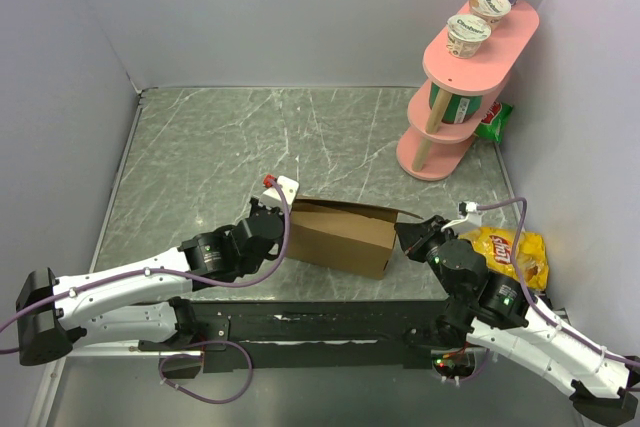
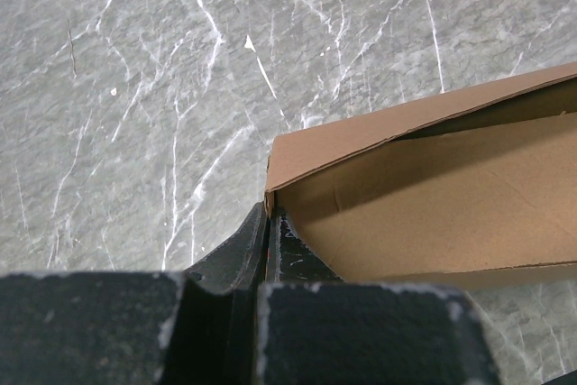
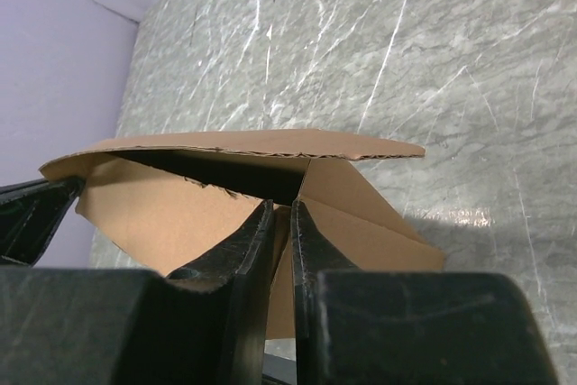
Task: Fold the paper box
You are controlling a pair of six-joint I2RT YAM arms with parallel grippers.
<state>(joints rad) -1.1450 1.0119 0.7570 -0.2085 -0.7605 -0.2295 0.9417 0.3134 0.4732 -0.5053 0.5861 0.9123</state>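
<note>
On the paper box (image 1: 343,237), left jaws pinch 1 end wall, right jaws the other.

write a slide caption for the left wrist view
left gripper pinching the corner of the open paper box on a grey marbled table
</note>
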